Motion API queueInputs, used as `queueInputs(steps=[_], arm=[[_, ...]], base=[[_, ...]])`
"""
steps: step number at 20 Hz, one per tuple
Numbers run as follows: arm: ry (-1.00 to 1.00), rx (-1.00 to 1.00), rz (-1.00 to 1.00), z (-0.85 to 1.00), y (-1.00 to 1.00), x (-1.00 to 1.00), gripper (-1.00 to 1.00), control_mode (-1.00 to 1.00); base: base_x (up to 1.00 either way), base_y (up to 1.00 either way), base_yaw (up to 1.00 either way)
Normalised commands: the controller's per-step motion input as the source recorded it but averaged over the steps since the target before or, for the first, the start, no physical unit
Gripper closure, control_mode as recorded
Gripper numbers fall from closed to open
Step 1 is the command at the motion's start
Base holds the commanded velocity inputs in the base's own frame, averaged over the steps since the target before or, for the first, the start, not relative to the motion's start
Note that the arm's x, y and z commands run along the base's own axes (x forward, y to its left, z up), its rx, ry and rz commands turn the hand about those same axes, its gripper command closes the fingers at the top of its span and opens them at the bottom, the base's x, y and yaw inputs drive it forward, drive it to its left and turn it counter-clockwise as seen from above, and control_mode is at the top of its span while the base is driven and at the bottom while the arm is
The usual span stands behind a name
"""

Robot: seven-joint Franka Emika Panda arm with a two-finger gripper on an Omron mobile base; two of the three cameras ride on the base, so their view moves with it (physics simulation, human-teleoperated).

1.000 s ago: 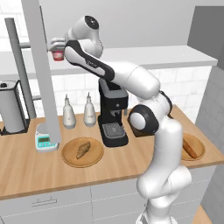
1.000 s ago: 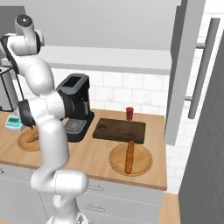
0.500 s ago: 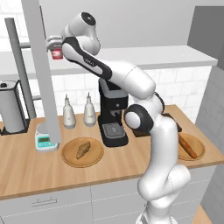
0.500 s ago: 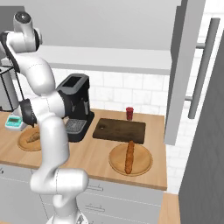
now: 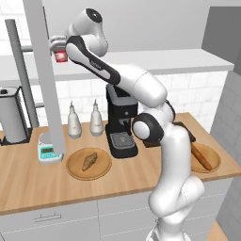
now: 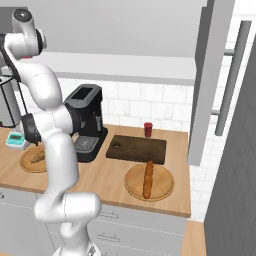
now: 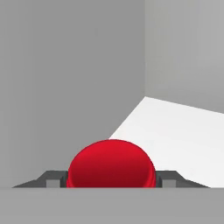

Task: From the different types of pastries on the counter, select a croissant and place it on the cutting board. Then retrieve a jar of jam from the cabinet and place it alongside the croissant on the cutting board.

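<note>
Arm raised high; tool (image 5: 60, 51) clamping jar of jam (image 5: 60, 56) (cabinet (image 5: 169, 60))

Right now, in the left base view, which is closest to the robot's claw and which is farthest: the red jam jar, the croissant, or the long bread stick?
1. The jam jar: right at the claw, up in the cabinet.
2. The croissant: below, on its round plate on the counter.
3. The bread stick: far right, on the other plate.

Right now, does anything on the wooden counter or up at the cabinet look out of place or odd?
One thing: the small golden-brown croissant lies on a round light-wood plate, not on the dark-brown cutting board, which is bare. Up at the shelf, the gripper is closed on the bright-red jam jar. Nothing spilled or tipped.
</note>
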Motion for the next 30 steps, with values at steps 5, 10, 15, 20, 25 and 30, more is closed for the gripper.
queueInputs(steps=[5,10,15,20,25,30], arm=[[0.0,0.0,0.0,0.0,0.0,0.0,1.0,-1.0],[0.0,0.0,0.0,0.0,-0.05,0.0,1.0,-1.0],[0.0,0.0,0.04,0.0,-0.34,0.0,1.0,-1.0],[0.0,0.0,0.05,-0.03,-0.48,0.0,1.0,-1.0],[-0.01,0.0,0.07,-0.01,-0.39,-0.08,1.0,-1.0],[-0.07,0.0,0.06,0.0,-0.39,-0.4,1.0,-1.0]], base=[[0.0,0.0,0.0],[0.0,0.0,0.0],[0.0,0.0,0.0],[0.0,0.0,0.0],[0.0,0.0,0.0],[0.0,0.0,0.0]])
